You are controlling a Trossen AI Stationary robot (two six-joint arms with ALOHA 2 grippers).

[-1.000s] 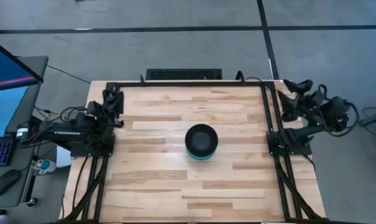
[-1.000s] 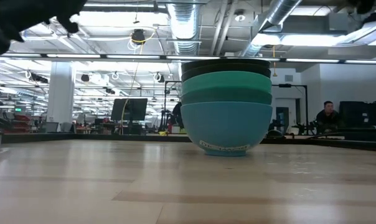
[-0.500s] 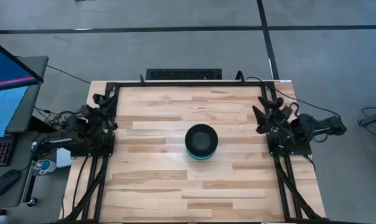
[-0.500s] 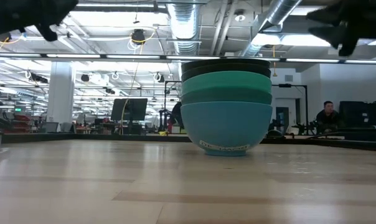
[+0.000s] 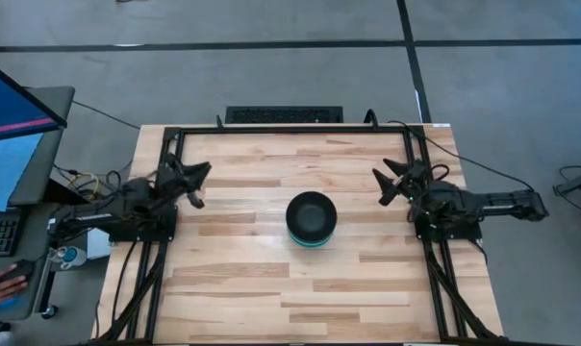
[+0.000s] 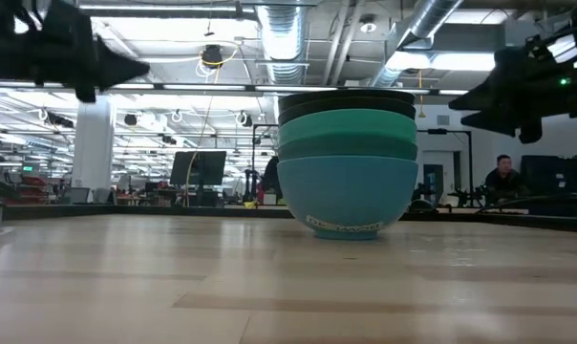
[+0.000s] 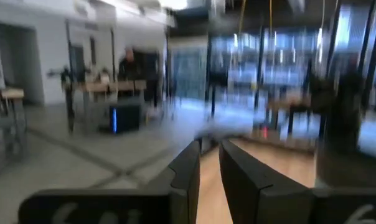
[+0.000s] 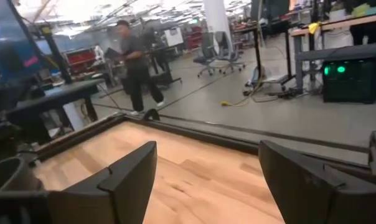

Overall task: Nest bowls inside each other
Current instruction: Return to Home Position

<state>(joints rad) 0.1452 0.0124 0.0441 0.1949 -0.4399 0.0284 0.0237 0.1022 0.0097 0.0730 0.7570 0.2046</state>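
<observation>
The bowls stand nested in one stack at the table's middle, a black one on top. The low view shows the stack upright: black rims above, teal below them, and the lowest light-blue bowl resting by its foot on the wood. My left gripper hovers over the table's left part, well left of the stack, with only a narrow gap between its fingers. My right gripper hovers at the table's right part, right of the stack, and stands wide open. Neither touches a bowl.
A black frame rail runs around the wooden table. A keyboard lies beyond the far edge. At the left are a monitor and a person's hand on a mouse. Bare wood lies all around the stack.
Both arms have swung out of their folded positions at the table's sides. The left gripper has moved right and a little nearer, over the wood. The right gripper has come from beyond the right rail leftward toward the stack. The bowls have stayed still.
</observation>
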